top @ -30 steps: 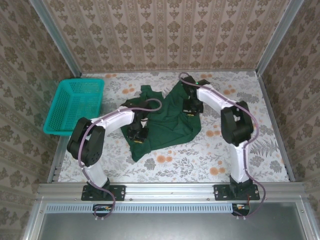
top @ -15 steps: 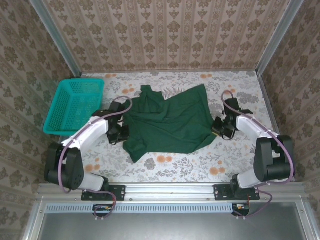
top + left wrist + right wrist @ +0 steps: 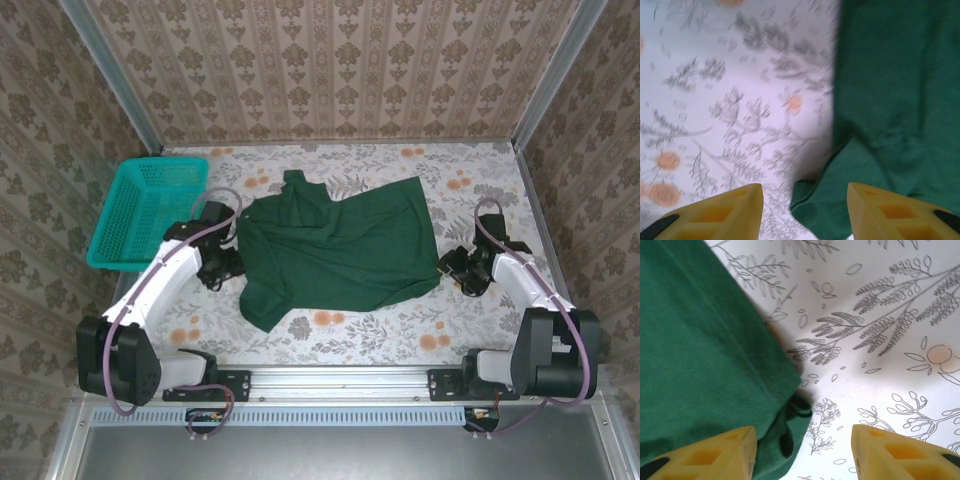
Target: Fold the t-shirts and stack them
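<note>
Two grippers flank one dark green t-shirt (image 3: 335,250), which lies opened out, though rumpled, across the middle of the floral table (image 3: 380,325). The left gripper (image 3: 218,266) sits at the cloth's left edge and the right gripper (image 3: 460,268) just off its right edge. We read this as a spreading-out, so that folding can begin on a flat shirt. A teal basket (image 3: 150,205) waits at the far left, apart from the cloth. From overhead we cannot judge the jaws. The wrist cameras settle it: on each side the yellow fingers (image 3: 735,210) stand apart and hold nothing. A corner of cloth (image 3: 815,210) lies on the table between the left pair, and the bunched hem (image 3: 790,425) lies beside the right pair.
</note>
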Robot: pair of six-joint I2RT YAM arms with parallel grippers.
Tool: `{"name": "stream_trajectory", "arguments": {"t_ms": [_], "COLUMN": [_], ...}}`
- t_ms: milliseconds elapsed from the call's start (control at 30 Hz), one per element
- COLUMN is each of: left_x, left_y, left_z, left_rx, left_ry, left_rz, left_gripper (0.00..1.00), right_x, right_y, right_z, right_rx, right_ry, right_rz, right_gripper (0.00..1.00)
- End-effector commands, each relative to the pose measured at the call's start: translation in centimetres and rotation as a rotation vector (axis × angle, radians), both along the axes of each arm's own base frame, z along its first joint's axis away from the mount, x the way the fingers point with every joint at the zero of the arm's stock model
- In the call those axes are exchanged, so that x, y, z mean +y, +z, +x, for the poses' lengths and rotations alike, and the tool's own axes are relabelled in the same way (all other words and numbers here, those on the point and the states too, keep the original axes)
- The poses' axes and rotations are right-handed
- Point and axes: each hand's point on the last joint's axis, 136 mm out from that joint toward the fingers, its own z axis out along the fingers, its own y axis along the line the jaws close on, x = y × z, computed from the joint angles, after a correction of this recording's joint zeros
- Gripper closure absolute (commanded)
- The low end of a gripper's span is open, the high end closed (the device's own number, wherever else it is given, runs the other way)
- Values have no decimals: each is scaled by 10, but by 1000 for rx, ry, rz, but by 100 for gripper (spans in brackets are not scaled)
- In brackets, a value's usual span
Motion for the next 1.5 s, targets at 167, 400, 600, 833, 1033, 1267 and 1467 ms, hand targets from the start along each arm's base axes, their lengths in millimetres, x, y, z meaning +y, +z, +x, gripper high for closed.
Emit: {"name": "stream_trajectory", "arguments": {"t_ms": [167, 400, 600, 833, 1033, 1267, 1467], "left_x": [-84, -95, -96, -96, -114, -103, -86], "left_y": [12, -43, -78, -101, -94, -37, 32], "left_z": [78, 106, 134, 198, 272, 306, 269], "left_rx": [-48, 122, 179, 142, 40, -93, -192], "left_ry": [-311, -306, -328, -258, -201, -59, -76], "left_rz": [-75, 64, 136, 107, 12, -160, -120], "left_gripper": [52, 47, 44, 45, 45, 31, 16], "right_x": [28, 71, 62, 27, -3, 3, -6], "right_y": [15, -15, -46, -54, -55, 25, 77], "right_z": [68, 117, 141, 186, 242, 304, 258], "right_rx": [-3, 79, 171, 195, 145, -29, -45], "right_ry": [194, 317, 242, 82, -38, 90, 187], "right_rz": [-113, -116, -127, -132, -63, -96, -176], "right_gripper": [61, 71, 72, 68, 63, 41, 33]}}
